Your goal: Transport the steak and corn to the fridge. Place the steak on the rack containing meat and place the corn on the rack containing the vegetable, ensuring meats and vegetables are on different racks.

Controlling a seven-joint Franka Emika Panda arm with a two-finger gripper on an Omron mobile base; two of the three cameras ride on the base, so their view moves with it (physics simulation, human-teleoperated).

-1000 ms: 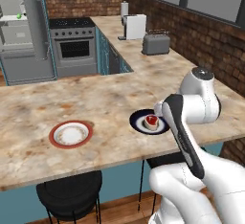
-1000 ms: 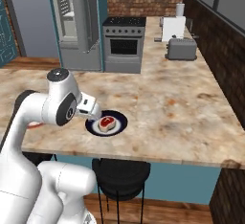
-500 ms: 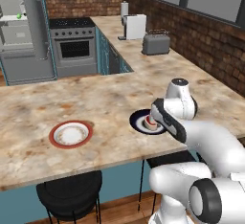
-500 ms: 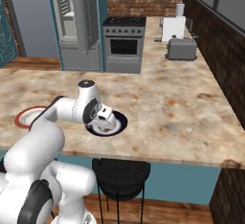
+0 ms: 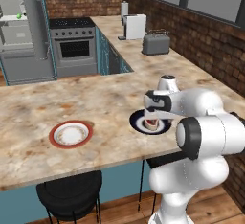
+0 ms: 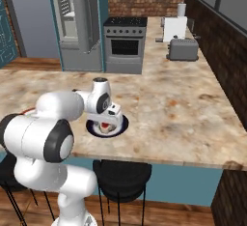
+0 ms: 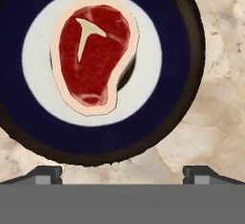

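Counter: long marbled beige surface with teal fronts, running on toward the brick wall at the far right corner.
Fridge: grey, at the far left beyond the counter, door open on white shelves; a small green item sits on one shelf.
Oven: steel, just beside the fridge, against the back wall.
Arm: white, bent low over the counter's near edge, its hand directly above the dark plate.
Toaster: grey, on the far right leg of the counter, near a white appliance.
Red-rimmed plate: near the counter's front edge, well left of the dark plate.
Dark plate: navy rim, white centre, near the counter's front edge.
Steak: red with a pale rim, lying flat at the middle of the dark plate.
Gripper: fingers spread wide apart, holding nothing, hovering above the steak.
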